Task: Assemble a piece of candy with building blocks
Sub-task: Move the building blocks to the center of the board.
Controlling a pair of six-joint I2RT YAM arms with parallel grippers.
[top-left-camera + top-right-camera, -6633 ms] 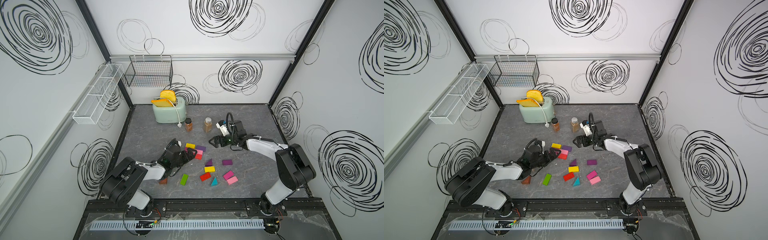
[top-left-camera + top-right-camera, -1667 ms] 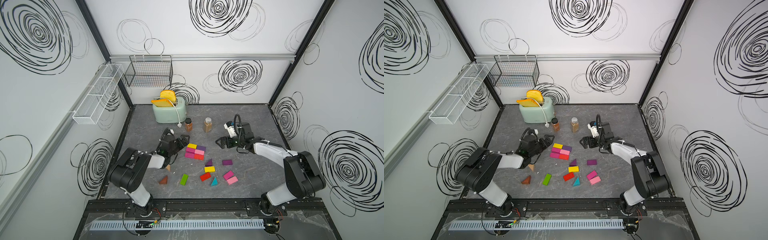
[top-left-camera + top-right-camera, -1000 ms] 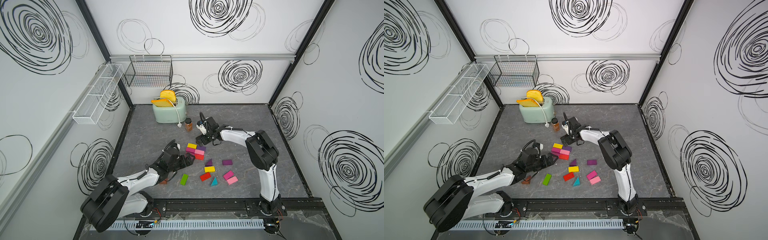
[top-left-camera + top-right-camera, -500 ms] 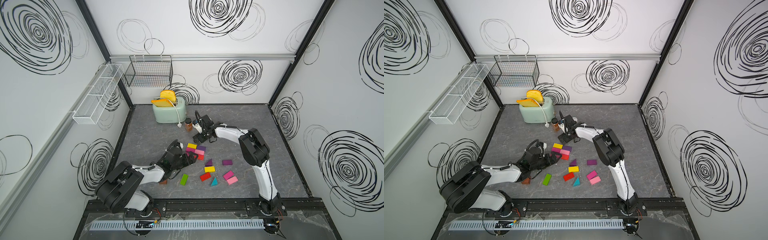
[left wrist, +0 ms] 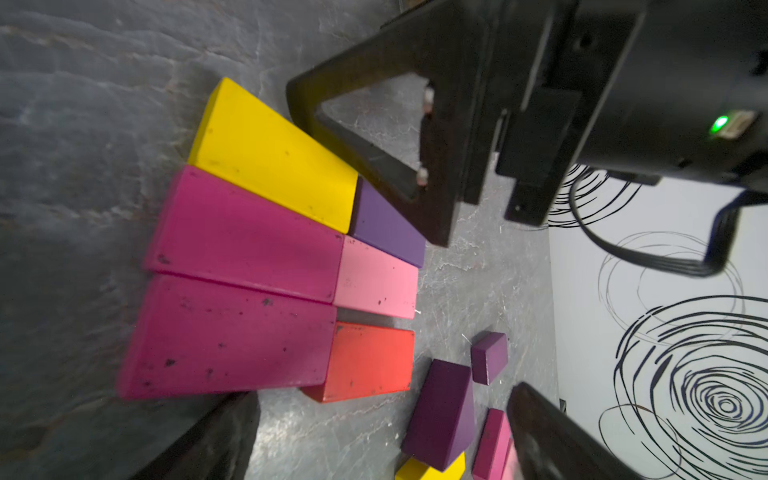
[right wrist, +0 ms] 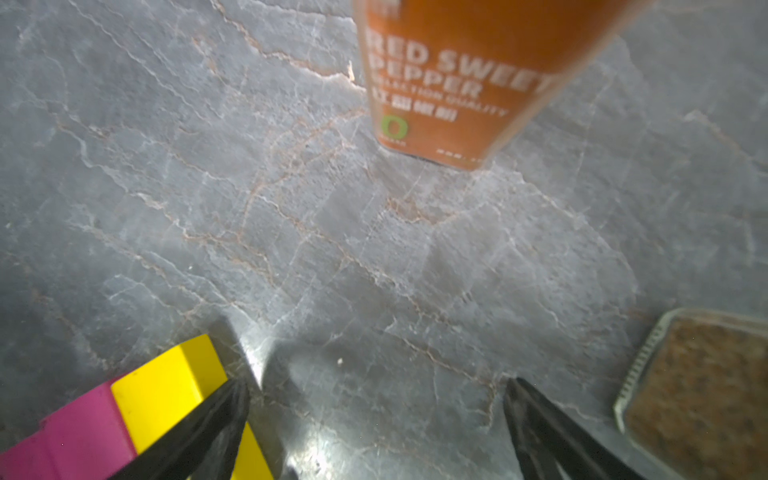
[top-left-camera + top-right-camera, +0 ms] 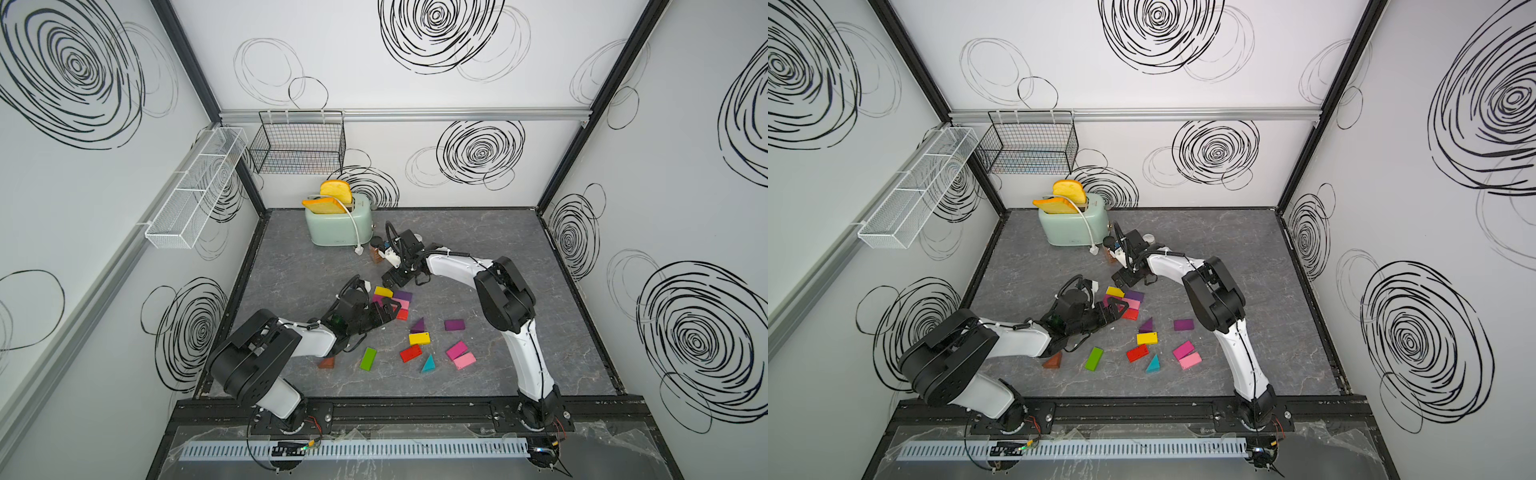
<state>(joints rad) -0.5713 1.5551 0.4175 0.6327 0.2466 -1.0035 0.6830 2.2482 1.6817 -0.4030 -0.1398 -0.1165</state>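
I am recording the right gripper (image 7: 394, 279) having swung in just beside the brick slab (image 5: 249, 245). The left gripper (image 7: 385, 311) is hovering over it. Both are released and empty. The purple wedge (image 7: 418, 325) is awaiting placement.

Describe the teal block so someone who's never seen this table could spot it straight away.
From the mint-green toaster at the back, come forward past the tidy patch of bricks to the loose blocks near the front rail. The teal wedge lies there between a red brick and two pink bricks. It is the only teal piece, a triangle beside flat rectangles.
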